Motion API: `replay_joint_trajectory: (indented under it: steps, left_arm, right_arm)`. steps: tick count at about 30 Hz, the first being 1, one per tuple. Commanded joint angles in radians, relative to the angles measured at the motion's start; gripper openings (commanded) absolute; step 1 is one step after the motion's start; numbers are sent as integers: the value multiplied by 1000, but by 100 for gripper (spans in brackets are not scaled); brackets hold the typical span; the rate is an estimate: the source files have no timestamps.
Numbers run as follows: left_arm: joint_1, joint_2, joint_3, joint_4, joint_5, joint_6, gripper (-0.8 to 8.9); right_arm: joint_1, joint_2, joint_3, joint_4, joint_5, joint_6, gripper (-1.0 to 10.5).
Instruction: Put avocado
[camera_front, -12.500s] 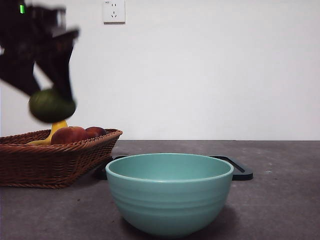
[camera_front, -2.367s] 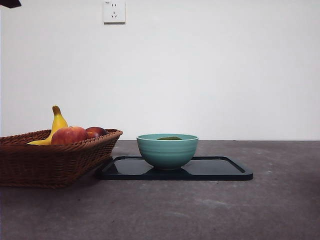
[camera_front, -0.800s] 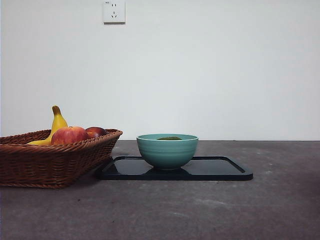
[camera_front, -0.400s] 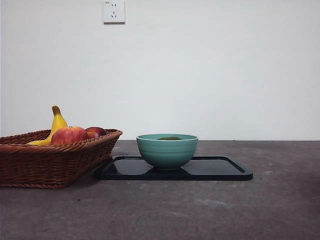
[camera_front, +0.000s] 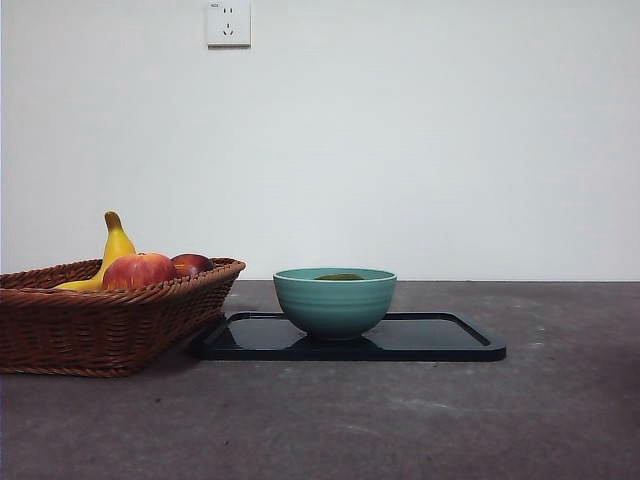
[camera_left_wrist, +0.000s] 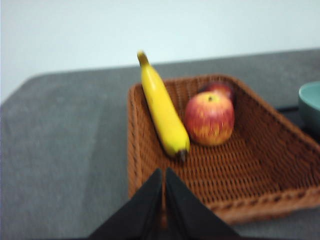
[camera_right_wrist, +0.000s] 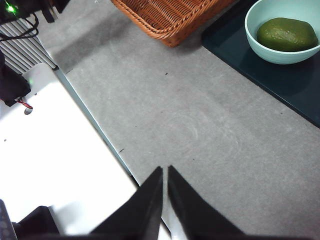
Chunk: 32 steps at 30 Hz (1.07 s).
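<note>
The dark green avocado (camera_right_wrist: 287, 34) lies inside the teal bowl (camera_front: 335, 301); in the front view only its top (camera_front: 340, 277) shows above the rim. The bowl (camera_right_wrist: 265, 50) stands on the black tray (camera_front: 440, 340). My left gripper (camera_left_wrist: 164, 176) is shut and empty, raised in front of the near edge of the wicker basket (camera_left_wrist: 240, 165). My right gripper (camera_right_wrist: 164, 174) is shut and empty, held high over the table's front edge, away from the bowl. Neither gripper shows in the front view.
The wicker basket (camera_front: 100, 320) stands left of the tray and holds a yellow banana (camera_front: 112, 247), a red apple (camera_front: 138, 271) and a second red fruit (camera_front: 192, 263). A white surface (camera_right_wrist: 55, 165) with cables borders the table's front edge.
Long ago a gripper carried the avocado above the basket and the bowl stood near the camera. In the last three seconds a black tip left the top left corner.
</note>
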Motion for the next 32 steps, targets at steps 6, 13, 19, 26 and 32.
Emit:
replay_joint_trajectory:
  steps: [6, 13, 19, 26, 32]
  left_arm:
    - [2, -1, -21, -11, -6, -2, 10]
    - [2, -1, -21, -11, -6, -2, 10]
    - [2, -1, -21, -11, -6, -2, 10]
    - [2, -1, -21, -11, -6, -2, 10]
    - [2, -1, -21, -11, -6, -2, 10]
  right_arm:
    - [11, 6, 11, 10, 0, 10, 7]
    - [11, 6, 11, 10, 0, 10, 7]
    - [11, 6, 11, 10, 0, 10, 7]
    - [11, 6, 11, 10, 0, 10, 7]
    - [-29, -18, 11, 10, 0, -13, 7]
